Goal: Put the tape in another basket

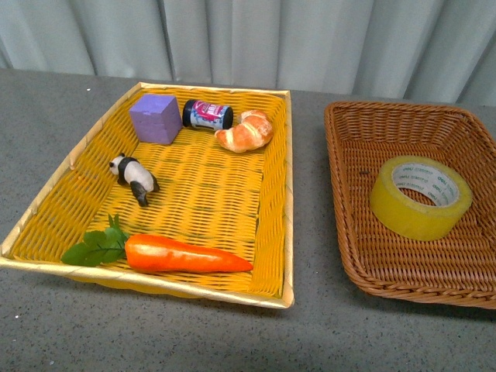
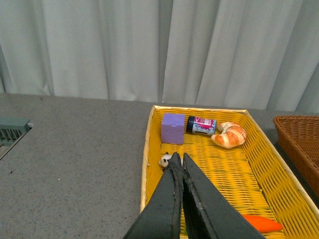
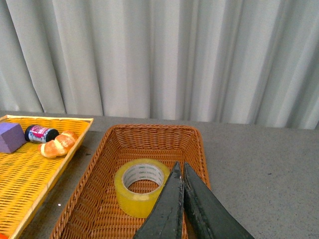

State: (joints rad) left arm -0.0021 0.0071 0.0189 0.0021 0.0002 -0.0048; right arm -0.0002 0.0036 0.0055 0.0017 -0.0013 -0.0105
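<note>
1 tape (image 1: 421,198), 2 baskets, 5 other items.

The tape (image 1: 421,198) lies inside the basket (image 1: 349,209) at three o'clock of the tray (image 1: 288,201), which holds cube (image 1: 156,118), jar (image 1: 207,115) and croissant (image 1: 245,130) at twelve, panda (image 1: 133,177) at nine, carrot (image 1: 186,254) at six.

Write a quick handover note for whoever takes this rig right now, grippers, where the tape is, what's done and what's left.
Left gripper: shut, empty, raised short of the yellow tray.
Right gripper: shut, empty, raised short of the brown basket.
Tape: lying flat in the brown basket, ungripped.
Yellow tray holds a purple cube, jar, croissant, panda and carrot.
Done or left: tape is in the brown basket; cannot tell whether that is start or finish.
</note>
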